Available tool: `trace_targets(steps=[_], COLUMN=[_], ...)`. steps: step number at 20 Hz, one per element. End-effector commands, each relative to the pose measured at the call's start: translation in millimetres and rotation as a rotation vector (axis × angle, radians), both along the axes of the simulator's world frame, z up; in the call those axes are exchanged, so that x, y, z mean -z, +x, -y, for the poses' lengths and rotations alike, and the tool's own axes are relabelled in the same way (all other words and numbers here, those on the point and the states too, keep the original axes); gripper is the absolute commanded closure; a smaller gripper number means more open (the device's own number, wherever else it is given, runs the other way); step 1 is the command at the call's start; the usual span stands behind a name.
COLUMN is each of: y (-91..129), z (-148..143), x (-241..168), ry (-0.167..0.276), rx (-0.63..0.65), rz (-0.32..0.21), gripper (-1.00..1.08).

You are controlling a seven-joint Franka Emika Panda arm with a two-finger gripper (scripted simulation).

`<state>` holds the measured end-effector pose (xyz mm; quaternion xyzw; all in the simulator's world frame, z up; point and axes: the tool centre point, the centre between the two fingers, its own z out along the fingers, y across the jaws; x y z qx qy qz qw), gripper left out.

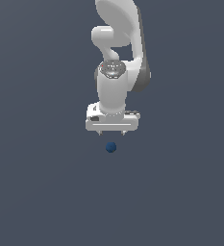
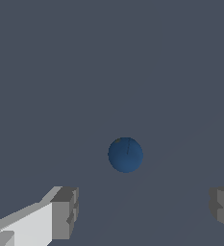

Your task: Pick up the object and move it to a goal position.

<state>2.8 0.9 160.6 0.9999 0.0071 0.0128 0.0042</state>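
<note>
Hovering above the ball [image 1: 111, 147], well spread, and gripping nothing. Jaws released: finger pads [image 2: 65, 211] far apart in the wrist view, with a gap much wider than the ball [image 2: 125, 154], presumably so that a descent can straddle it without a nudge. Pointed straight down from the white arm [image 1: 114, 72], gripper [image 1: 111, 132] squared over the plain grey tabletop [image 1: 36, 192], likely to keep the approach vertical and the two fingers level with each other.

Sitting alone on the tabletop, dark blue and smooth, just beyond the fingertips in the exterior view and close to centred under the hand there. Not touching either finger. Seen from the wrist, lying ahead of the line between the two pads rather than squarely between them, so probably still a small shift needed before closing. Height above the ball hard to judge from these views.

Judged to be at the pre-grasp stage: nothing lifted, no goal marker visible anywhere. Worth care on closing, since a round smooth thing tends to roll or squirt out if pinched off-centre; hence the sense in lining up first and lowering until the pads flank its widest part.
</note>
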Motion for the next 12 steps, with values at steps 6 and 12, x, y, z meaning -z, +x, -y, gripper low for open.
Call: trace_targets(steps=[6,12], y=[1.8,3.3], z=[-11.7,-23.2], x=[-4.3,-9.5], ry=[0.011,0.022], rx=[-0.02,-0.04], rz=[-0.001,-0.002], gripper=[-0.92,-0.92])
